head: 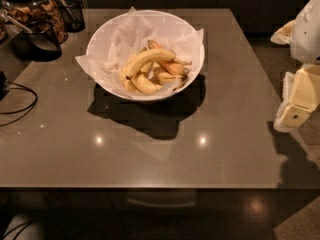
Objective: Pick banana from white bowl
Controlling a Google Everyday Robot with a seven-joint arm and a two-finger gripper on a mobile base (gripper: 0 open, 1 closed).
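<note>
The wide white bowl (102, 44), lined with crinkled white paper, stands on the brown table towards its far middle. Several bananas lie in it. A larger pale-yellow banana (147, 59) lies across the top. A smaller, dull brownish-yellow banana (171, 67) lies just right of it, partly under it. Another yellow banana (144, 84) lies at the front of the pile. My gripper (294, 115) hangs at the right edge of the view, off the table's right side, well clear of the bowl and higher than its rim.
Dark glass jars (35, 9) with a scoop stand at the table's far left corner. A black cable (20, 104) loops on the left edge. The bowl casts a dark shadow (150, 114) toward the front. Dark floor lies beyond the right edge.
</note>
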